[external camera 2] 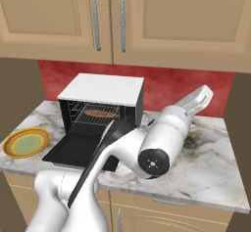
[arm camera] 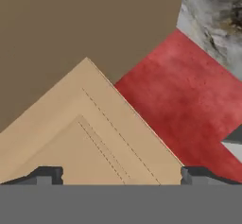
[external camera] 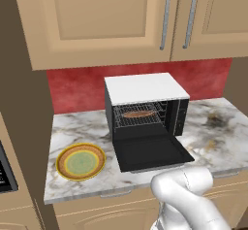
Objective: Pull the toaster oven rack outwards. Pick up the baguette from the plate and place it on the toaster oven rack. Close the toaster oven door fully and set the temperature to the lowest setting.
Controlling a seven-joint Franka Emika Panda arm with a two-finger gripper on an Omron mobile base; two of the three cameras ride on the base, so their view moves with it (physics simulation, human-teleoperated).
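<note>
pointing at the cabinet (arm camera: pixel 94 138), tool (arm camera: pixel 121 175) wide

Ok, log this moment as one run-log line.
baguette: on toaster oven rack | plate: bare | toaster oven door: open, flat | fingers: open, holding nothing

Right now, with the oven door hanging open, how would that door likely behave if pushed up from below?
The toaster oven door lies flat on the counter, a wide rigid panel, so it would probably swing as one stiff piece about its hinge edge. Its smooth dark face may let a contact slide. The toaster oven looks boxy, so tipping seems unlikely.
</note>
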